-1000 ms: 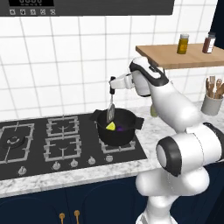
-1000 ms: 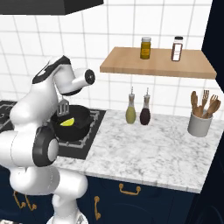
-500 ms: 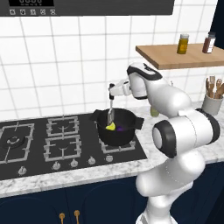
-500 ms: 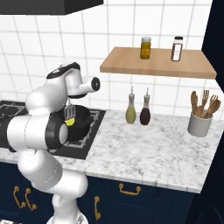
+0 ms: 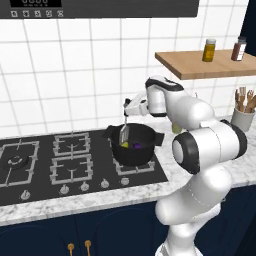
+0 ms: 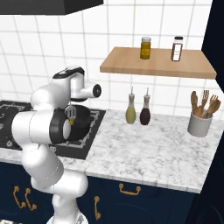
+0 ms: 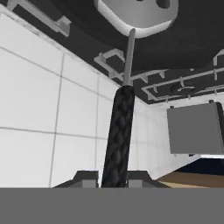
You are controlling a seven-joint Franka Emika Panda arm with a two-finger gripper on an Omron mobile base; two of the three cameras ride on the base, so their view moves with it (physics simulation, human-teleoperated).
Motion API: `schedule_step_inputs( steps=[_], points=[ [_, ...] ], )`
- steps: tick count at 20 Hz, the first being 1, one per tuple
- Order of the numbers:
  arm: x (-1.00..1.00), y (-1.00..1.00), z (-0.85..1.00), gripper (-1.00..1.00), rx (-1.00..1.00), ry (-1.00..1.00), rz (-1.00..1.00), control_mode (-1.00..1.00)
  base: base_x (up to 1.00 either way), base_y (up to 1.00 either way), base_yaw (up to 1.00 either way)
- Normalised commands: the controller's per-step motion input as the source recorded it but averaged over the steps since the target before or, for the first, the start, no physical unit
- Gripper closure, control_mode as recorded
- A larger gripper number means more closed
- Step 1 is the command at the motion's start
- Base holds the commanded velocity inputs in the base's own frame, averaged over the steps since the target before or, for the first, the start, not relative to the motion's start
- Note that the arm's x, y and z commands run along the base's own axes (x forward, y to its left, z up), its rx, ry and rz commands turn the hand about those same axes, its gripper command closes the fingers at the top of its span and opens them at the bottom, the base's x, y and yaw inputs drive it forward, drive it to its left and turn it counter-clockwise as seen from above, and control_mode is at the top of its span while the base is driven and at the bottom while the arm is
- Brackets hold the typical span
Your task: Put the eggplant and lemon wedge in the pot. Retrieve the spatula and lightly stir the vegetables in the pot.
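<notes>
Stirring step: gripper (image 7: 112,178) jaws clamp the spatula (image 5: 124,133) over the pot (image 5: 132,145); next, sweep gently through vegetables.

My bench (image 6: 144,144) is grey-veined white marble, and the black cooktop (image 5: 50,165) set into it is my landmark. On the cooktop's right front burner stands the pot (image 5: 132,145). Right of the cooktop, by the wall, two bottles (image 6: 138,113) stand side by side on the marble. Farther right of the cooktop stands a grey cup (image 6: 199,124) of wooden utensils. Above the marble, a wooden shelf (image 6: 157,65) carries two jars (image 6: 161,47).
</notes>
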Motion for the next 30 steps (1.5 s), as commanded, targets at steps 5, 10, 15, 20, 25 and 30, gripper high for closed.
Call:
schedule_step_inputs(
  steps=[5, 10, 15, 20, 25, 30],
  points=[
    [-0.37, -0.11, 0.41, 1.0, -0.01, -0.12, 0.0, -1.0, 0.0, 0.0, 0.0],
    [-0.16, -0.01, 0.16, 1.0, -0.04, 0.05, 0.0, -1.0, 0.0, 0.0, 0.0],
    [0.0, 0.0, -0.19, 1.0, -0.01, 0.18, 0.01, -1.0, 0.0, 0.0, 0.0],
    [-0.02, 0.0, -0.16, 1.0, 0.09, 0.11, 0.25, -1.0, 0.0, 0.0, 0.0],
    [-0.43, 0.0, -0.07, 1.0, 0.2, 0.02, 0.39, -1.0, 0.0, 0.0, 0.0],
    [-0.1, -0.05, -0.3, 1.0, 0.09, 0.03, 0.32, -1.0, 0.0, 0.0, 0.0]
  ],
)
